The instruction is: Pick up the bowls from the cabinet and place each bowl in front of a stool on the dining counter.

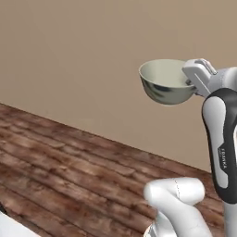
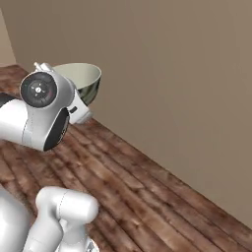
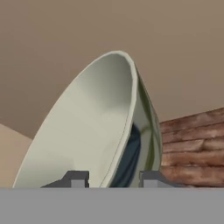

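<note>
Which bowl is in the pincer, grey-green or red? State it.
The grey-green bowl with the cream inside: the pincer grips its rim, one finger inside, one outside. It is held above the floor.

Soft, even rendered light with no clear source — the beige wall (image 1: 83, 55) shades smoothly and carries no cast shadows. The wooden floor (image 1: 69, 166) looks soft and slightly smeared, its plank grain blurry. The pale grey-green bowl (image 1: 165, 82) has a painted pattern on its outer side, with dark blue and green strokes in the hand view — its cream inside is brightly, gently shaded. No edge distortion is noticeable.
</note>
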Controlling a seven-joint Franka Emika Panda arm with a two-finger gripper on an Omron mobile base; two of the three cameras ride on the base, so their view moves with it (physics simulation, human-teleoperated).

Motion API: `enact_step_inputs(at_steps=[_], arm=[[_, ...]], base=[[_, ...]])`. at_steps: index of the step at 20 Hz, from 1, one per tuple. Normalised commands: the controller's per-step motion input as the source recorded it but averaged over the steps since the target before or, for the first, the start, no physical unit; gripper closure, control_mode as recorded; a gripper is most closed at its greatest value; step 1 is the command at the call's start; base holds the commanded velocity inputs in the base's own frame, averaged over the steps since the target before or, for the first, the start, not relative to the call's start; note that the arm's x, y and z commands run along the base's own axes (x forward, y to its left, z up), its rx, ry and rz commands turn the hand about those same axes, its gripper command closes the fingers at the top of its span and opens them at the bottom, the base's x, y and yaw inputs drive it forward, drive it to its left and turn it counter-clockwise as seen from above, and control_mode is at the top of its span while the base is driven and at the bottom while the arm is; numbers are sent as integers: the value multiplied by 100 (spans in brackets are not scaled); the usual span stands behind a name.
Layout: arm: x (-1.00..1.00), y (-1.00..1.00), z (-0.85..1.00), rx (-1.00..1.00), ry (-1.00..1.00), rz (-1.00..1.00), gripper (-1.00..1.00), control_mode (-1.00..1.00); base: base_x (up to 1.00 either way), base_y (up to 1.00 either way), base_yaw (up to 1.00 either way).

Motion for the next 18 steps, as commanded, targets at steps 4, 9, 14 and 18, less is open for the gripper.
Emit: enact_step_inputs(at_steps=[4,9,14,18], arm=[[0,0,0,0,0,0,100,100],[0,0,0,0,0,0,100,100],[0,0,0,0,0,0,100,100],[0,0,0,0,0,0,100,100]], base=[[100,-4,64],[100,-7,74],[100,-8,76],[100,-9,76]])
